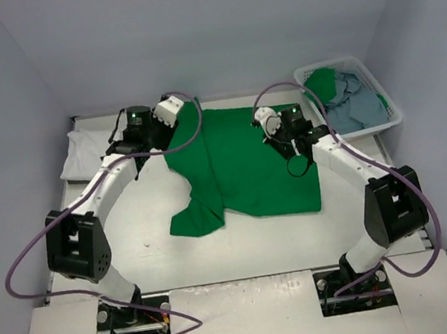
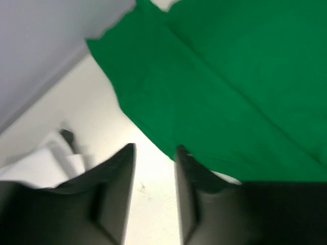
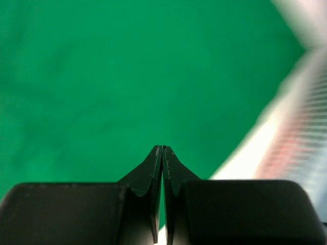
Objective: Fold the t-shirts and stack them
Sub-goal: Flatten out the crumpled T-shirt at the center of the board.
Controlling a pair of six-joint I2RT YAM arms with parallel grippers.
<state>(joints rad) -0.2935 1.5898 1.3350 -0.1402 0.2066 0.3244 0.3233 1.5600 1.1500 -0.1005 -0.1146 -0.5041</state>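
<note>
A white cloth shirt [image 1: 81, 153], folded into a flat pad, lies on the white counter [image 1: 160, 249] at its far left corner. Just to its right the left arm [image 1: 109, 178] reaches up to the far left corner of a bright green cloth t-shirt [image 1: 248, 164]. In the wrist view the left fingers [image 2: 127, 161] stand partly apart, with only bare counter in the gap between them. They hold nothing, and their tips sit right at the green hem, which runs diagonally past them.

The green t-shirt is spread across the middle of the counter between the two arms. It lies mostly flat, but its near left part is rumpled and doubled over into a loose flap [image 1: 197, 216].

The right arm [image 1: 356, 170] stretches over the shirt's far right part. The right fingers [image 3: 162, 153] are pressed tight together above the green cloth, with nothing visible between them. Whether their tips touch the fabric cannot be told.

At the far right a white slotted plastic basket [image 1: 394, 116] stands just off the green t-shirt's corner. A crumpled dusty blue-grey cloth shirt [image 1: 359, 104] fills most of it, and a bunched piece of bright green cloth [image 1: 324, 84] lies at its left end.
</note>
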